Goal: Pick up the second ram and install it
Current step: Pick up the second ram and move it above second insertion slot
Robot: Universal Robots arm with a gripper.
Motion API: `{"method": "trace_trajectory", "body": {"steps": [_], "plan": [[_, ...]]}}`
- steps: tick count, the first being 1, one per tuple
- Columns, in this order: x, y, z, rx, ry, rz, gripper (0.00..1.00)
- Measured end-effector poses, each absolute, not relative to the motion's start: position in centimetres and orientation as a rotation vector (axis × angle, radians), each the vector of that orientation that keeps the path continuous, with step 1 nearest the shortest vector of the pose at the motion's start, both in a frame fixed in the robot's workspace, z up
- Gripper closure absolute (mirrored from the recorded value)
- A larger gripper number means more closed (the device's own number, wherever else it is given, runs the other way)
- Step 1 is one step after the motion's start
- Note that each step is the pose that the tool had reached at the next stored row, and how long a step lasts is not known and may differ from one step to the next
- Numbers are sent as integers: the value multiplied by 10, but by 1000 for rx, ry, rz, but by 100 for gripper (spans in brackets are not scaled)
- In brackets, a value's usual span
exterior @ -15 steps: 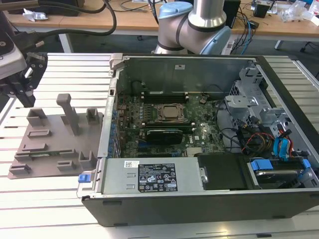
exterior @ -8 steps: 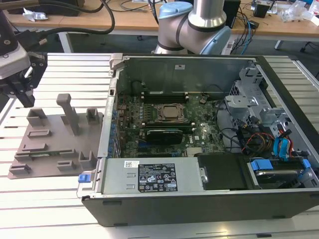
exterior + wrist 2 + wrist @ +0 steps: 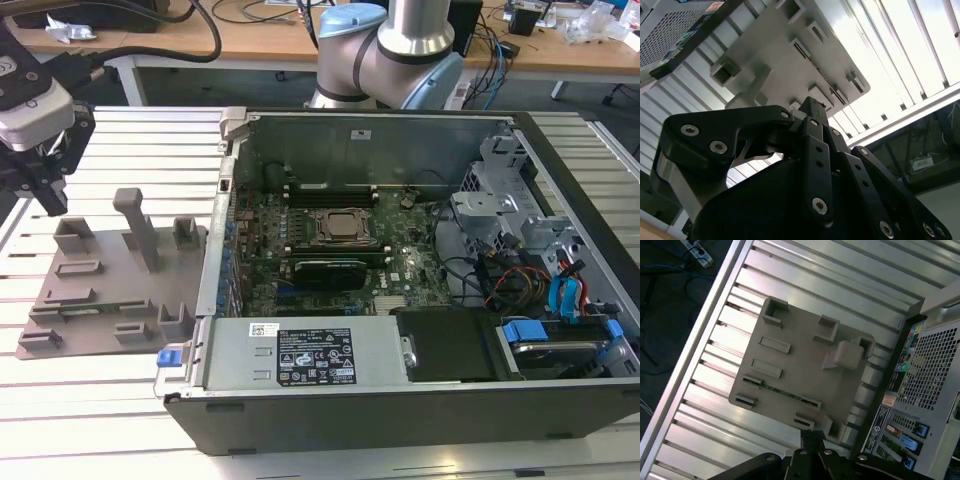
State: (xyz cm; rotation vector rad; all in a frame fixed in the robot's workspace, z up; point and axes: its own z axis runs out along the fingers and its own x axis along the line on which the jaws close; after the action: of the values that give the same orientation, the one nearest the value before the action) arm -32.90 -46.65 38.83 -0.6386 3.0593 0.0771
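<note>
First wrist view puts the ram stick (image 3: 783, 391) on edge in the grey tray (image 3: 800, 347), between two end clips. I'd judge it light, stiff and fragile, best pinched along its long upper edge. The gripper (image 3: 812, 435) hangs above, fingers together on nothing. The computer case (image 3: 932, 365) crowds one side of the tray.

The hand (image 3: 45, 192) hangs pointing downward, fingertips (image 3: 812, 107) pressed together (nothing shows between them); the arm's grey-and-blue joints (image 3: 400, 45) stand well off to one side of it.
</note>
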Motion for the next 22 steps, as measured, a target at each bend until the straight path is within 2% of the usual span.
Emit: {"method": "trace_trajectory", "body": {"steps": [22], "plan": [[-329,-466,388,-962,2979,79,90]]}}
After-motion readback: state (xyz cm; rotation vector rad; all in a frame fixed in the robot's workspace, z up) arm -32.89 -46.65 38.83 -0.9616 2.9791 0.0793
